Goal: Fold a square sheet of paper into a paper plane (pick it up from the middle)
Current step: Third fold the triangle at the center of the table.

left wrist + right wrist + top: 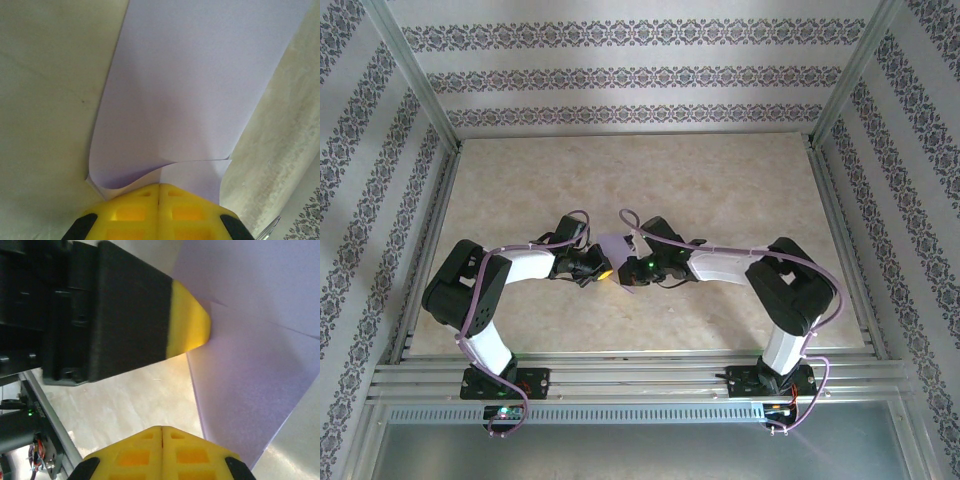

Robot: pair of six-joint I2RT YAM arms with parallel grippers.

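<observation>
The pale lavender sheet of paper (195,90) is folded over on itself, and two layers show near my left gripper (159,186). That gripper is shut on the paper's near edge. In the top view the paper (616,247) lies between the two grippers at the table's middle. My right gripper (162,429) is shut with nothing visible between its fingers. The paper (250,365) passes just to its right. The left gripper's yellow tip (200,322) pinches the paper above it. The paper's full outline is hidden, so a paper plane shape cannot be told.
The marbled beige table (620,170) lies open behind the arms. Aluminium rails (640,375) run along the near edge, and uprights (420,90) stand at the sides before patterned walls. A rail with wiring (35,440) is close to the right gripper's lower left.
</observation>
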